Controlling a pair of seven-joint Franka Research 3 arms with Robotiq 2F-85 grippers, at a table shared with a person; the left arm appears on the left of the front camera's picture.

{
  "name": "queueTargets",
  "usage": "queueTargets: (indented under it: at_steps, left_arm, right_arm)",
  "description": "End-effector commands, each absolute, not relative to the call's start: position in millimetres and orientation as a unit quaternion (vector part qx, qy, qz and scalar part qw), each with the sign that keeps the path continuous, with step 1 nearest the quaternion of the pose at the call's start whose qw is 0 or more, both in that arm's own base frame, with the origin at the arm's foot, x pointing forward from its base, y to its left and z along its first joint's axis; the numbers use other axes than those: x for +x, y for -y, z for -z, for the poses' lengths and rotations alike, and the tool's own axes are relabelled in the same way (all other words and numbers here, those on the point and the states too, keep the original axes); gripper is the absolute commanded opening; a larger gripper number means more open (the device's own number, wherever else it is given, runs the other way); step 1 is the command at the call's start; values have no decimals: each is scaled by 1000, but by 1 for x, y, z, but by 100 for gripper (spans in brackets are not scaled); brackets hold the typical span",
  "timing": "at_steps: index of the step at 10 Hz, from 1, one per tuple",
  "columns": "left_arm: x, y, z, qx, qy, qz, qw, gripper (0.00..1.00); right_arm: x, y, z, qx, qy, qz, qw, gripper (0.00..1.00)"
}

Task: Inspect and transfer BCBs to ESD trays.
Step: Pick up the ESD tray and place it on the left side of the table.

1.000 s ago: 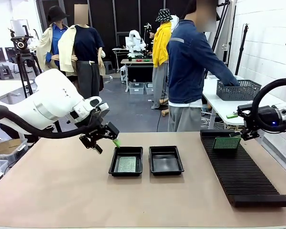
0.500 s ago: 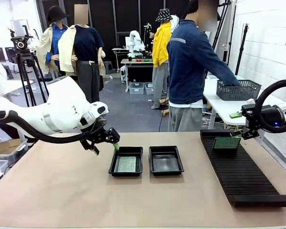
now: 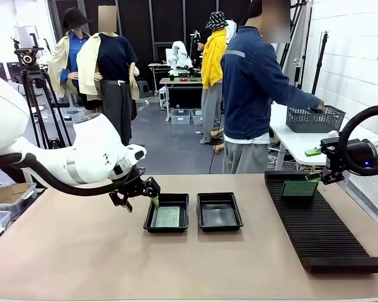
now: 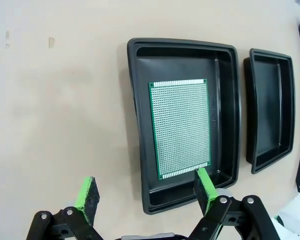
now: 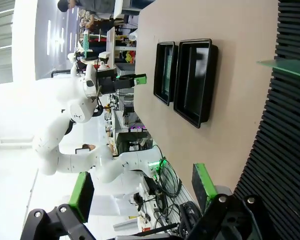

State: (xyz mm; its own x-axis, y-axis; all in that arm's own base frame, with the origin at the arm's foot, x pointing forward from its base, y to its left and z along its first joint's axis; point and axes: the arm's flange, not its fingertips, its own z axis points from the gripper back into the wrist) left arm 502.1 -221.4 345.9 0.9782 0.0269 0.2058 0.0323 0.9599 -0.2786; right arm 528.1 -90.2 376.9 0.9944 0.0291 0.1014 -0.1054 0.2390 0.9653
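Left of centre in the front view, I am hovering my left hand (image 3: 152, 196) at the upper left corner of a shallow glossy black rectangular plastic tray (image 3: 166, 230), its green-padded fingers spread wide and gripping nothing. A thin green speckled rectangular circuit board (image 3: 168, 216) is lying flat on that tray's floor. Mid-frame in the left wrist view, the same board (image 4: 181, 127) is showing inside the tray's rim (image 4: 140, 100), with one fingertip (image 4: 205, 185) over the lower rim and the other over the bare tan table (image 4: 65, 100). Just to the right, a second identical black tray (image 3: 219, 212) is sitting empty. At the right edge of the front view, I am holding my right hand (image 3: 320, 178) wide open and empty, just beside a second green board (image 3: 300, 188) that is standing on edge at the upper end of a long black ribbed rack (image 3: 318, 233).
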Motion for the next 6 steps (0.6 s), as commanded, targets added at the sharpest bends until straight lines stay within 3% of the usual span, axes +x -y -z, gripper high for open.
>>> queueTargets:
  at_steps: [1,6]
  left_arm:
    - [505,231,-343,-131,99,-10,986,100]
    - [501,246,-334,-130,76,11,989,100]
  right_arm:
    - [528,89,-377,617,33,-33,786,100]
    - [528,89,-377,617,33,-33,786,100]
